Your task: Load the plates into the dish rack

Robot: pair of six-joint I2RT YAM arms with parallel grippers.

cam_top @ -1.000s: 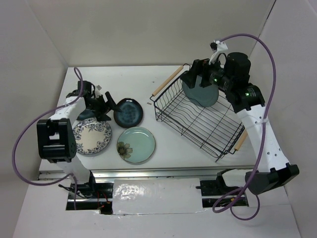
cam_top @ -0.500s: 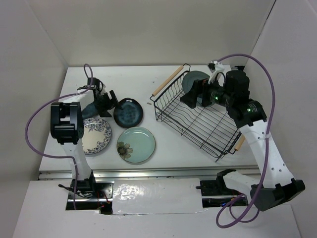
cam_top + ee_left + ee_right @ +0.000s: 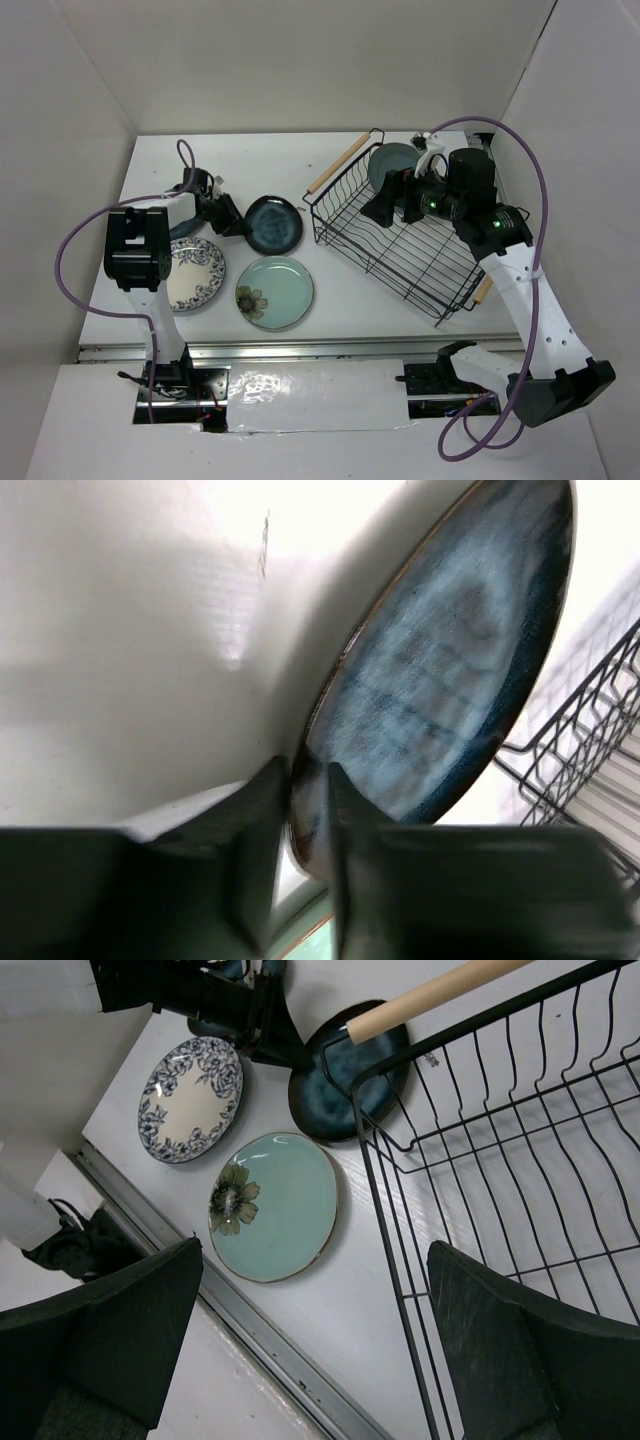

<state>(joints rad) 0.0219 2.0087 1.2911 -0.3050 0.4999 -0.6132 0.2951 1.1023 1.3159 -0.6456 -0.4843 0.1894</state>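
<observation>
Clamps left gripper [image 3: 308,780] on rim of dark navy plate [image 3: 440,690], holds right gripper [image 3: 394,212] splayed over dish rack [image 3: 345,225], grey-teal plate [image 3: 392,162] inside.

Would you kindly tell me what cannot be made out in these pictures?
Top view: grey-teal plate, lower edge behind the right gripper; slot seating unclear.
Left wrist view: navy plate, blurred, near rim hidden by the left gripper.
Top view: floral white plate, left edge under the left arm.

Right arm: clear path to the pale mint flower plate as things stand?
Probably yes. The right gripper is open and empty over the black wire dish rack, and the round pale mint ceramic plate with the flower lies flat, uncovered, beside it; only the rack's wall stands between.
</observation>
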